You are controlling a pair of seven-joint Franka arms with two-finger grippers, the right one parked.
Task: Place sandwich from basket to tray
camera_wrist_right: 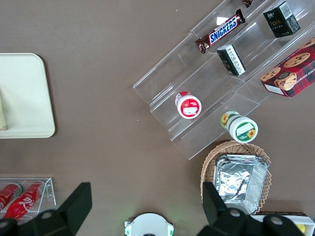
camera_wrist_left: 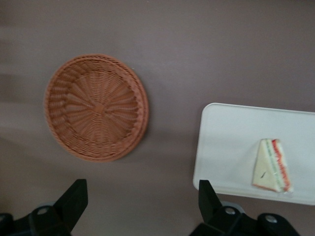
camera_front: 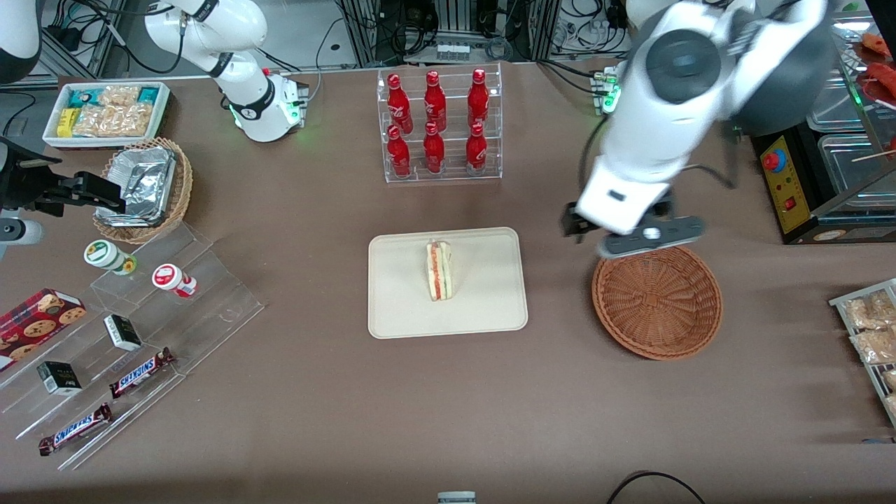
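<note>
The sandwich [camera_front: 439, 270] [camera_wrist_left: 271, 165], a pale bread wedge with red and green filling along its edge, lies on the cream tray [camera_front: 399, 301] [camera_wrist_left: 231, 147] in the middle of the table. The round reddish-brown basket [camera_front: 656, 301] [camera_wrist_left: 96, 107] sits beside the tray toward the working arm's end, with nothing in it. My gripper [camera_front: 633, 241] [camera_wrist_left: 142, 206] hangs high above the table at the basket's rim farthest from the front camera. Its fingers [camera_wrist_left: 74, 196] stand wide open with only bare table between them.
A clear rack of red bottles [camera_front: 439, 126] stands farther from the front camera than the tray. Toward the parked arm's end are a tan foil basket [camera_front: 143, 189], a white snack bin [camera_front: 105, 112] and stepped acrylic shelves [camera_front: 133, 336]. A metal rack of snack packets [camera_front: 871, 336] lies toward the working arm's end.
</note>
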